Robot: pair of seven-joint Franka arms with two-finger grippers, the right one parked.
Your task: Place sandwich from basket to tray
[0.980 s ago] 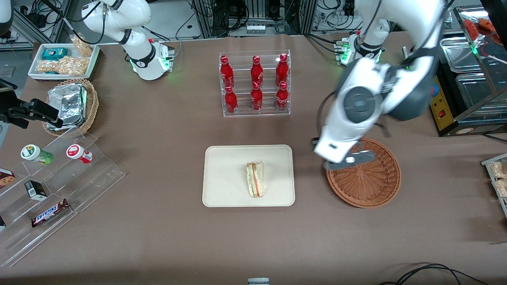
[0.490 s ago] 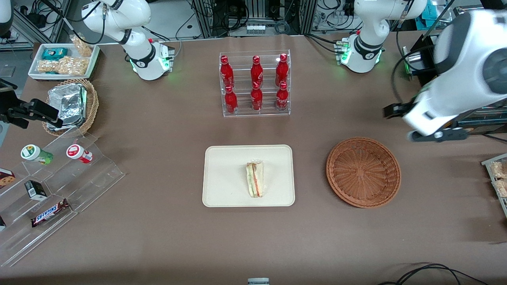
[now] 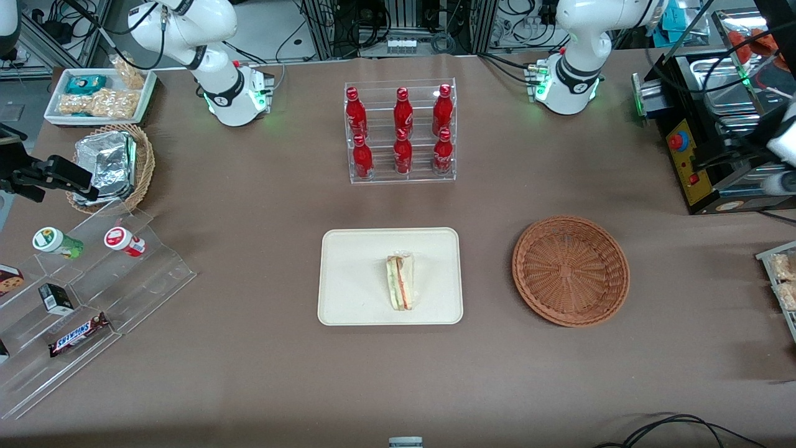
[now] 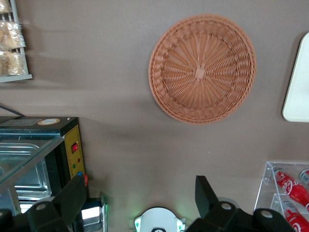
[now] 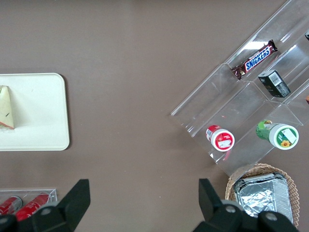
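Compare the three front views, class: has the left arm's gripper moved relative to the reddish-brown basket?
Yes. The gripper, fingers open, hung over the basket a second ago; it has since swung away toward the working arm's end of the table, above the metal cabinet.

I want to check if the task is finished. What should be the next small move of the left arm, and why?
Probably none beyond parking. The sandwich lies flat on the tray, inside its rim, and the basket holds nothing. The gripper, open, hangs high over the table toward the working arm's end, well clear of both, so I would only let it settle and stop.
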